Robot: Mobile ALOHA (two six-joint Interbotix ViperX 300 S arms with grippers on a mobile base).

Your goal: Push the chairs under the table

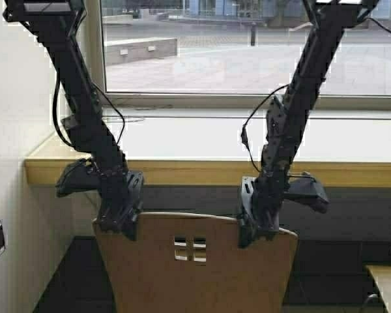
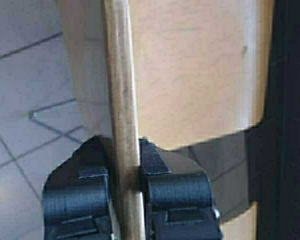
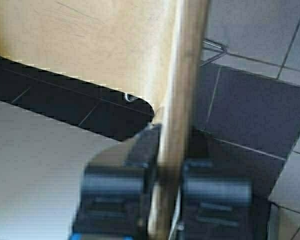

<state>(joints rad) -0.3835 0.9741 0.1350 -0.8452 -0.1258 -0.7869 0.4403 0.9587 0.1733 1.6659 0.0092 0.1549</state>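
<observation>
Chair: a tan plywood chair point(image 1: 195, 261) stood in front of the table, its backrest toward the robot, with the four square cutouts showing near the middle of the backrest.
Table: the long table point(image 1: 202, 171) ran beneath the window, its yellowish wooden front edge facing the chair.
Chair against table: the top of the backrest lay below and short of that front edge; the seat seemed to reach toward the dark space beneath, but how far in it sat could not be told.
Left gripper: the left gripper point(image 2: 124, 175) was clamped on the backrest's top rim near its left corner, one finger on each face of the plywood.
Right gripper: the right gripper point(image 3: 167, 165) pinched the same rim near the right corner in the same way.
Done: judged from this, the chair was grasped with both arms and lined up square to the table.
Left: the push itself looked unfinished, since the backrest stood clear of the table edge.
Other chairs: a pale wooden corner point(image 1: 388, 283) showed at the lower right; what it belonged to could not be told.
</observation>
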